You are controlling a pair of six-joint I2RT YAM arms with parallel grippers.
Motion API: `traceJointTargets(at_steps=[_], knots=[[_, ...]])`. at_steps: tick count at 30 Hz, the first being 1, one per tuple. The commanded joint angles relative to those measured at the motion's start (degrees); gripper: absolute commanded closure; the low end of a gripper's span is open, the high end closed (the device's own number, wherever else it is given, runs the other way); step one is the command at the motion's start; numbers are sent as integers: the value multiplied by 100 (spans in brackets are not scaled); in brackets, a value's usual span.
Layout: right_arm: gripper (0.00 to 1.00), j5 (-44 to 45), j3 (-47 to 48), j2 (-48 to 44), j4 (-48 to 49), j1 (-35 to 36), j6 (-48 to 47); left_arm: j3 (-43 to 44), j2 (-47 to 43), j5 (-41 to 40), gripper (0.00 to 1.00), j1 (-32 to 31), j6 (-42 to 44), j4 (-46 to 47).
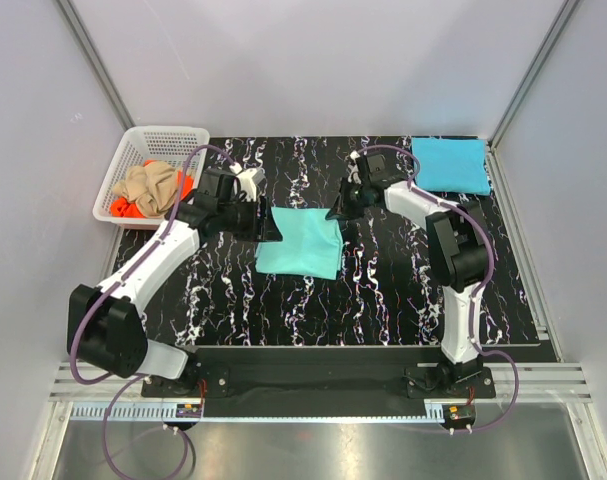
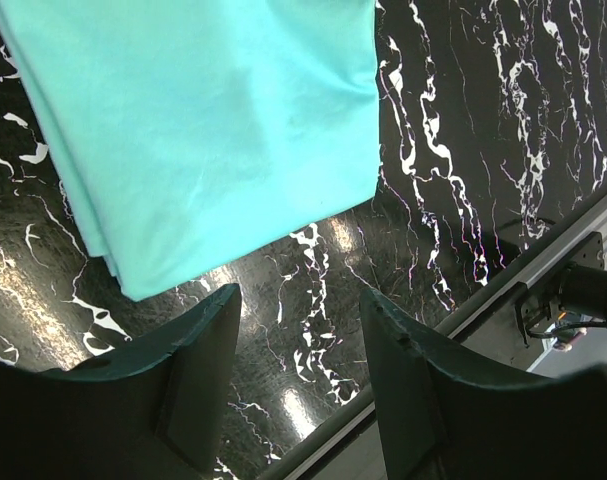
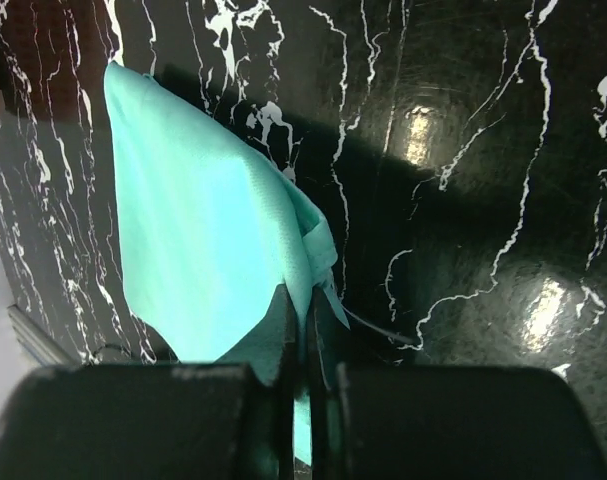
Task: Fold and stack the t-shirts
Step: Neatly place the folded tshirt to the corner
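Observation:
A folded mint-teal t-shirt (image 1: pixel 301 241) lies in the middle of the black marbled table (image 1: pixel 383 300). My right gripper (image 1: pixel 339 212) is shut on its far right corner; in the right wrist view the cloth (image 3: pixel 203 230) is pinched between the closed fingers (image 3: pixel 288 330). My left gripper (image 1: pixel 271 228) is open and empty at the shirt's left edge; in the left wrist view the shirt (image 2: pixel 203 130) lies just beyond the spread fingers (image 2: pixel 198 350). A folded sky-blue t-shirt (image 1: pixel 450 163) lies at the far right corner. Tan (image 1: pixel 151 186) and orange (image 1: pixel 123 208) shirts are bunched in the basket.
A white plastic lattice basket (image 1: pixel 168 137) stands at the far left corner of the table. Grey walls close in the back and sides. The table's near edge with its metal rail (image 2: pixel 543 250) shows in the left wrist view.

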Motion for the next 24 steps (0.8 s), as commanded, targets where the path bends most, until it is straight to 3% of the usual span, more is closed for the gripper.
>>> traceJointTargets(at_steps=[1, 6, 9, 10, 13, 18, 24], knots=[[100, 844, 117, -351, -59, 3, 253, 33, 89, -95, 44, 32, 54, 66], [100, 740, 12, -527, 37, 30, -10, 76, 177, -95, 44, 76, 54, 40], [100, 328, 117, -483, -32, -57, -773, 68, 178, -25, 44, 76, 36, 66], [100, -230, 195, -422, -111, -128, -1280, 50, 160, 10, 44, 76, 27, 84], [100, -822, 556, -158, -541, -488, -1836, 6, 107, 116, 44, 76, 10, 119], [100, -2273, 582, 53, -243, -1402, -1953, -46, -59, 344, 44, 76, -69, 224], [100, -2100, 1979, 677, -1656, -1912, -2900, -125, -218, 801, 44, 76, -253, 461]])
